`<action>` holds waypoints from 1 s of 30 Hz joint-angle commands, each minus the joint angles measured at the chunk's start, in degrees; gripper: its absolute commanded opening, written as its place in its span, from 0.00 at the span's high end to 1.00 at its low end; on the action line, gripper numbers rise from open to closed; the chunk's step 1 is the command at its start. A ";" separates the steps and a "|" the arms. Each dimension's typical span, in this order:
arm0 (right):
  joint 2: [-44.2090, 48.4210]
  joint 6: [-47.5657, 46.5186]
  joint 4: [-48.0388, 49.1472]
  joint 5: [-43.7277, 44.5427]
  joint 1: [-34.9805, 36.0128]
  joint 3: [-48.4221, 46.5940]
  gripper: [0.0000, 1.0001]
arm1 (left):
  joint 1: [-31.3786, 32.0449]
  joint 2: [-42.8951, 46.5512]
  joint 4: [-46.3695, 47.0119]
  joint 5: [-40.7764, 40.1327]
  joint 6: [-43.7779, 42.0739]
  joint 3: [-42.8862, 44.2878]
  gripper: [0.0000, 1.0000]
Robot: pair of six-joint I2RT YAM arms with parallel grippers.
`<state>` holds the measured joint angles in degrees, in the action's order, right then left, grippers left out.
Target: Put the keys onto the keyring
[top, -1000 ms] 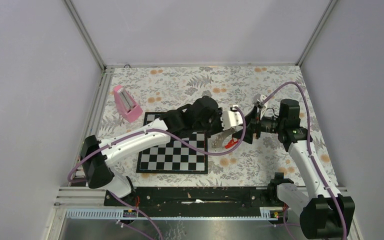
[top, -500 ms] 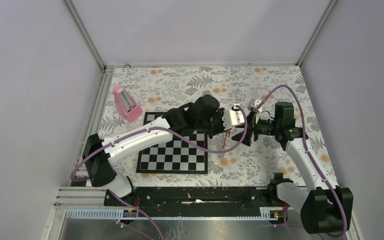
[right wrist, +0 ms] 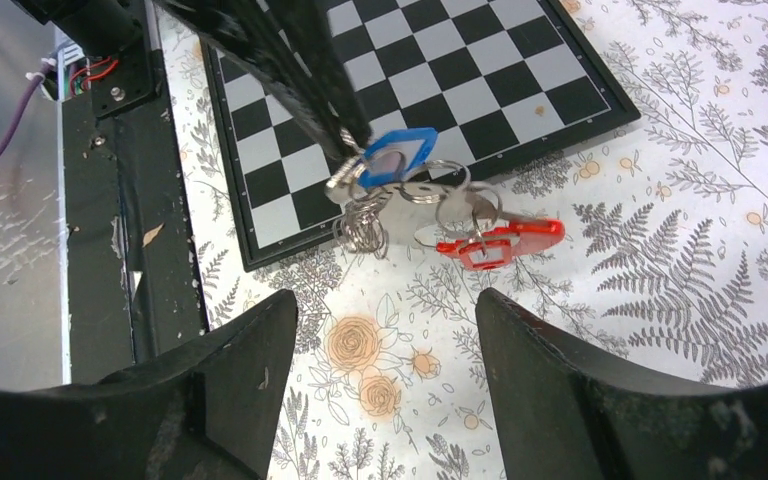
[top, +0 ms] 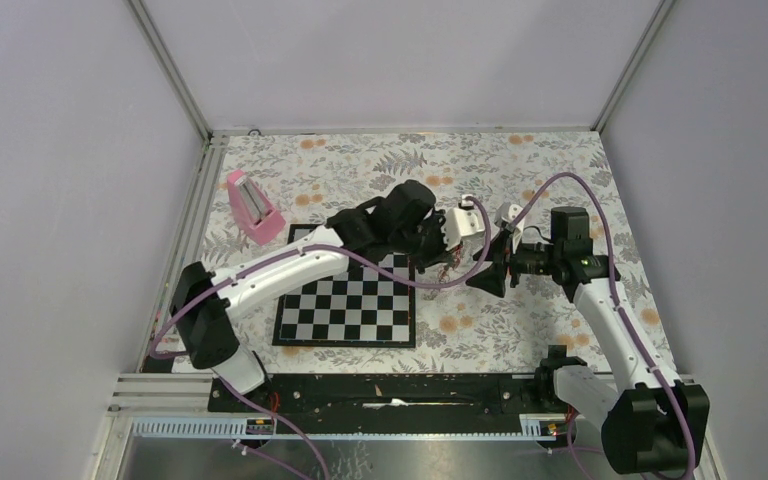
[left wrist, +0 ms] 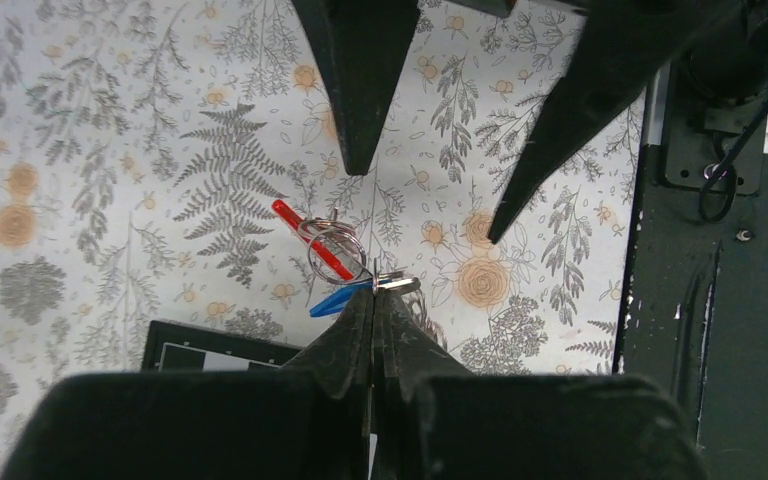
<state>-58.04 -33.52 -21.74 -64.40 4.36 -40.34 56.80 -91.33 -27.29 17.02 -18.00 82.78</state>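
My left gripper (top: 447, 258) is shut on metal at the top of a small bunch, next to the blue-tagged key (right wrist: 397, 157). From it hang the thin rings of the keyring (right wrist: 442, 193) and the red-tagged key (right wrist: 500, 243), well above the floral tablecloth off the chessboard's right edge. The left wrist view shows the blue tag (left wrist: 335, 300), a ring (left wrist: 335, 250) and the red tag (left wrist: 310, 225) beyond the closed fingertips (left wrist: 365, 300). My right gripper (right wrist: 388, 300) faces the bunch, open and holding nothing, with its fingers (left wrist: 355, 150) a short way from it.
A chessboard (top: 345, 300) lies left of the bunch. A pink wedge block (top: 253, 207) stands at the back left. The black base rail (top: 390, 390) runs along the near edge, and grey walls close in the table.
The left gripper has come down slightly, still holding the bunch off the tablecloth. The right gripper has stayed opposite it, its fingers slightly less wide.
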 commanded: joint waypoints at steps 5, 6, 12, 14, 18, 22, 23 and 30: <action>4.38 1.10 -6.74 9.36 -1.32 -4.77 0.28 | -3.68 -8.59 5.68 11.08 9.08 8.73 1.00; 4.95 2.91 -6.74 11.37 -1.37 -5.20 0.28 | -3.95 -9.79 6.20 11.74 10.97 10.21 1.00; 8.44 11.86 -6.68 24.86 -2.27 -6.55 0.27 | -4.19 -15.70 11.84 19.17 24.47 15.18 1.00; 9.23 12.19 -6.72 27.02 -2.59 -5.99 0.27 | -4.79 -16.45 14.18 20.72 28.81 14.06 1.00; 9.51 11.84 -6.53 26.53 -2.60 -4.42 0.26 | -8.42 -18.33 17.95 20.73 34.01 9.60 1.00; 8.88 11.73 -5.62 26.43 -2.60 -3.29 0.26 | -13.55 -23.37 17.82 20.78 36.37 8.65 1.00; 8.74 11.72 -5.53 26.43 -2.62 -3.19 0.26 | -14.56 -24.92 17.54 21.18 37.00 8.89 1.00; 8.71 11.43 -5.54 26.52 -2.62 -2.24 0.25 | -19.09 -34.23 10.50 21.74 34.22 13.56 1.00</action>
<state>-49.30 -22.44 -27.99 -38.41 1.96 -43.05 38.74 -123.11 -13.72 36.60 16.80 92.38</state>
